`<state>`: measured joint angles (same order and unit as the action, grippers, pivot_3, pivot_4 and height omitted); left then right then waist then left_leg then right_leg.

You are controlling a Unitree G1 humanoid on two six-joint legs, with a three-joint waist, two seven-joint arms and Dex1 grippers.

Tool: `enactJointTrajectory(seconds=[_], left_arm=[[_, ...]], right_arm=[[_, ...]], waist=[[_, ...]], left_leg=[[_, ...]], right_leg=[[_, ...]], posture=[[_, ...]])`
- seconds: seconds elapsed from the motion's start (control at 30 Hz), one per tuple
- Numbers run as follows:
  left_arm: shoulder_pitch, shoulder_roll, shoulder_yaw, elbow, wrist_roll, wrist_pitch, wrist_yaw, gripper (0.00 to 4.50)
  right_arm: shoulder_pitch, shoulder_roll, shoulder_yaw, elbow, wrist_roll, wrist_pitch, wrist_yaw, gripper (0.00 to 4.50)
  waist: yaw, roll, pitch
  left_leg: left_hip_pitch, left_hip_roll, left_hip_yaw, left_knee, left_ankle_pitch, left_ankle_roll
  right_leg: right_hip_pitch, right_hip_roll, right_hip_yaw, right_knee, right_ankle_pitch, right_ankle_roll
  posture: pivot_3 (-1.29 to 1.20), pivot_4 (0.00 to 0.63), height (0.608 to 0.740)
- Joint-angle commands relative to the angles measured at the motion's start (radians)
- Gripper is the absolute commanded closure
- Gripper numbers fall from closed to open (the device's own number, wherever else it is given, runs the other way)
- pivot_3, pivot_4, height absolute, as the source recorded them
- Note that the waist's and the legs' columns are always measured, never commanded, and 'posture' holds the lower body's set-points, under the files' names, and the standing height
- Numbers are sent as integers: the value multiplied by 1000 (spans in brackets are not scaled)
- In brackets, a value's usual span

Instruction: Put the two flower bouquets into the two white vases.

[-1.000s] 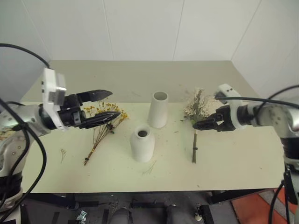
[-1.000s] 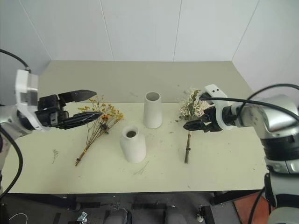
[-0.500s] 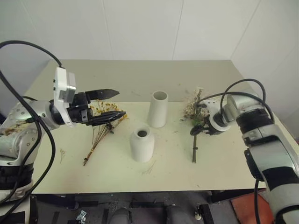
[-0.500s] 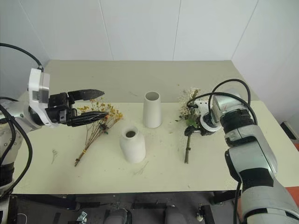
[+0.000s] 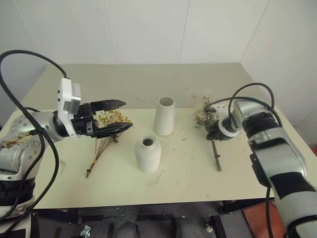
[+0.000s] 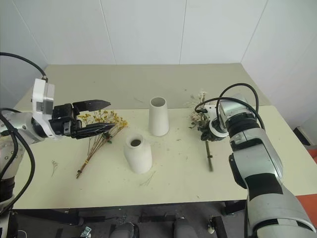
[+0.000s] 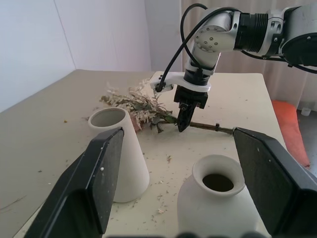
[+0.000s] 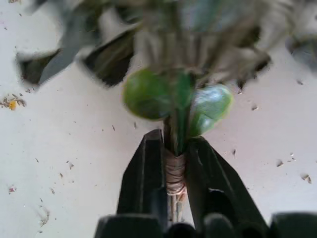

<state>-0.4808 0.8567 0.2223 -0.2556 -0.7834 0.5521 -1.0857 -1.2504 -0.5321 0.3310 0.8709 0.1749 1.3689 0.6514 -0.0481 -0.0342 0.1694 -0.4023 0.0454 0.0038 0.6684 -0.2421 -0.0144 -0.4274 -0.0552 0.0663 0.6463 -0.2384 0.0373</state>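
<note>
On pale table (image 5: 188,168), robot's right side: right gripper (image 8: 174,171) pinched twine-wrapped stems of pale cream-pink bouquet with green leaves (image 5: 204,113), bouquet lying flat, near tall tapered white ceramic vase (image 5: 165,116). Short rounded white bottle vase (image 5: 148,154) stood nearer front edge. Left gripper (image 5: 118,116) spread wide, empty, above yellow-orange dried bunch on thin brown stems (image 5: 106,133).

Risks, judged: thin-stem grip could slip or swing on lift; long stem end could snag table; brittle blooms could shed; swinging bouquet could topple vase.
</note>
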Motion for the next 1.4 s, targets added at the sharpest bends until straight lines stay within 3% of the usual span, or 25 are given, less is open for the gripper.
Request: enactJointTrajectory(seconds=[0.03,0.23,0.4,0.57,0.93,1.4], left_arm=[[6,16,40,-36,-20,10,7,703],[30,30,67,-41,-33,45,15,703],[62,51,102,-44,-32,73,34,703],[89,54,136,-44,-16,86,106,703],[98,57,149,-77,-13,167,247,703],[159,65,213,-143,-37,201,279,703]], right_arm=[[11,-55,-82,-88,-1,43,-26,4286],[53,-105,-426,-368,64,-14,-135,4286],[187,-65,-558,-722,116,-232,-155,4286],[212,60,-646,-876,196,-323,-195,4286],[122,233,-565,-811,206,-619,-243,4286],[116,309,-513,-745,239,-676,-236,4286]], waist=[[2,0,0],[7,0,0],[1,0,0],[-5,1,0],[3,1,1],[2,1,1]], left_leg=[[0,0,0,0,0,0],[-2,0,0,0,0,0],[-2,0,-1,-1,0,0],[0,0,0,-1,0,0],[-1,0,-1,-1,0,0],[-1,0,-1,-1,0,0]], right_leg=[[0,0,0,0,0,0],[-2,0,-1,-1,0,0],[-2,0,-1,0,0,0],[-2,0,0,1,0,0],[-2,0,-1,1,0,0],[-2,0,-1,1,0,0]], posture=[[0,150,740],[0,150,740],[0,150,740],[0,150,740],[0,150,740],[0,150,740]])
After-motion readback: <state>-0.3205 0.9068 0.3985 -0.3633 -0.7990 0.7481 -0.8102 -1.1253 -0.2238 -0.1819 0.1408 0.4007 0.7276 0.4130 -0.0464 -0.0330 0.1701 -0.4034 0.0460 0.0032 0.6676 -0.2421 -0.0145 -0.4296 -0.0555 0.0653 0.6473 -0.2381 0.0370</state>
